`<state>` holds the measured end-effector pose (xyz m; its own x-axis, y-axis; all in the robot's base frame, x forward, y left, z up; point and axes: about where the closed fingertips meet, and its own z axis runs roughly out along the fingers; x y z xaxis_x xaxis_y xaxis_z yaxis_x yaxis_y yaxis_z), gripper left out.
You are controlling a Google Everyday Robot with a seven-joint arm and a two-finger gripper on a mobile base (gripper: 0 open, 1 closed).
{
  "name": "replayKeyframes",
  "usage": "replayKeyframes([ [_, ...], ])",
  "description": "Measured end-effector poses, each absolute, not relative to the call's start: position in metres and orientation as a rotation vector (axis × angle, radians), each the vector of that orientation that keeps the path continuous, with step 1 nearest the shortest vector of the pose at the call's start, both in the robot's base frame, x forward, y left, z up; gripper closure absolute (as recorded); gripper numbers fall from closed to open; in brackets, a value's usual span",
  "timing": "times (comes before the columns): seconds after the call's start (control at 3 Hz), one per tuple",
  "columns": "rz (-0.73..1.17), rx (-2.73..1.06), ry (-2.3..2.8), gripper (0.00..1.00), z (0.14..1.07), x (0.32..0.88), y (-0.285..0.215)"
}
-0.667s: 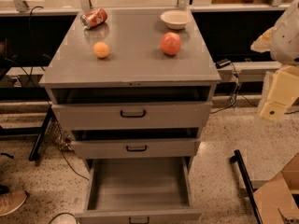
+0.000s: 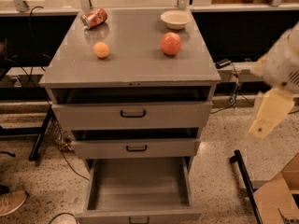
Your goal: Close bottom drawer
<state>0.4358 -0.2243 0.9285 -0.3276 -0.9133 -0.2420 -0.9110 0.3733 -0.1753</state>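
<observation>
Standing far out from the foot of the grey cabinet (image 2: 70, 73), the bottom drawer (image 2: 138, 186) is a long, shallow grey tray. Its bare floor and low side walls are in plain view, and its front sits at the lower edge of the view with a small black handle (image 2: 139, 220) partly cut off there. Above it, the middle drawer (image 2: 135, 148) and the taller top drawer (image 2: 132, 114) each sit a little way out, with a dark gap over each. On the cabinet top lie a red can (image 2: 94, 18) on its side, an orange (image 2: 101, 50), a red apple (image 2: 171, 44) and a pale bowl (image 2: 175, 18). The gripper (image 2: 268, 113) hangs off to the right, well apart from the drawers. It is blurred, but it is wide open.
</observation>
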Motion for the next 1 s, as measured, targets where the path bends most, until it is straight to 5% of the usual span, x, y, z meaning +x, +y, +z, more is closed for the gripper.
replayKeyframes([
  [0.67, 0.371, -1.166, 2.601, 0.0, 0.7, 0.419, -0.204],
  [1.0, 0.371, -1.166, 2.601, 0.0, 0.7, 0.419, -0.204],
])
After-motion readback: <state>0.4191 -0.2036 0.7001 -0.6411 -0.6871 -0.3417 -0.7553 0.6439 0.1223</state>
